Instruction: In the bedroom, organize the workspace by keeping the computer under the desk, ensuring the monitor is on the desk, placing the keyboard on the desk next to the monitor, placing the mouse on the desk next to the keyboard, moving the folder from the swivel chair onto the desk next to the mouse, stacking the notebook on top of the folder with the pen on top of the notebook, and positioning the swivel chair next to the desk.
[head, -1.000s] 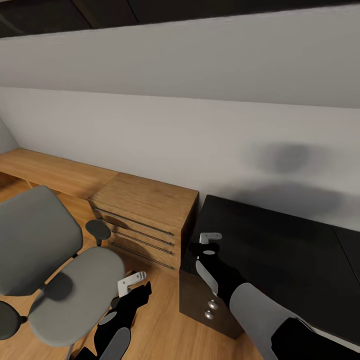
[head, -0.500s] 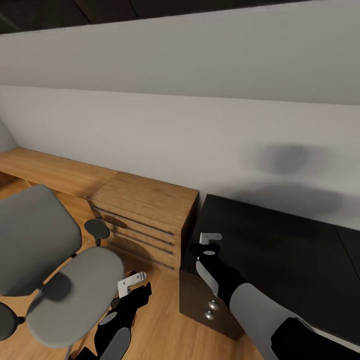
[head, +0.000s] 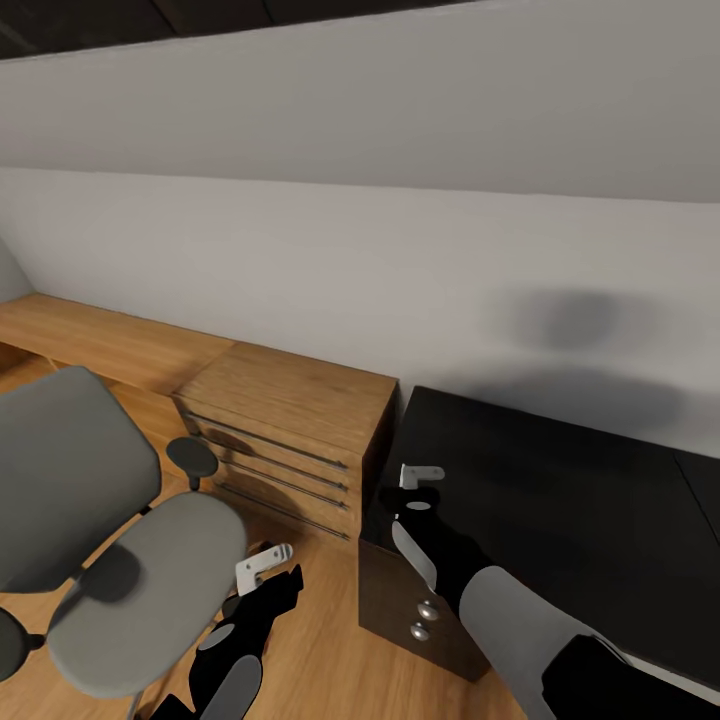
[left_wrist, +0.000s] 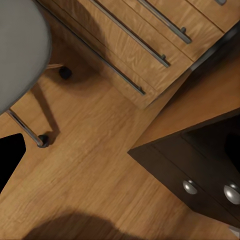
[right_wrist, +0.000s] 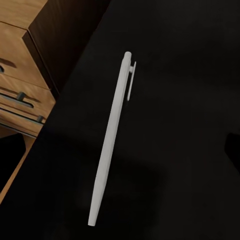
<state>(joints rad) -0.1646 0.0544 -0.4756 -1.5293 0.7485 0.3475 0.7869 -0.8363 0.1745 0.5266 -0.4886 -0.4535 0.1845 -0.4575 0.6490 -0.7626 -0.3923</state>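
- Swivel chair (head: 110, 540): grey, sitting on the plank floor (head: 320, 650) left of the wooden drawer cabinet (head: 290, 440); its seat is lying bare.
- Desk (head: 560, 500): black top, standing just right of the cabinet; silver drawer knobs (head: 424, 618) are showing on its front.
- Pen (right_wrist: 112, 142): pale, with a clip, appearing against the black desktop in the right wrist view.
- Left gripper (head: 262, 562): hanging over the floor beside the chair seat; finger state cannot be told.
- Right gripper (head: 420, 476): hovering over the desk's left end; whether it is pinching the pen cannot be told.

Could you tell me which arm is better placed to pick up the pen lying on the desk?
The right. Its end effector hangs over the black desk, and its wrist view looks straight down on the pen. The left end effector sits low over the floor beside the swivel chair.
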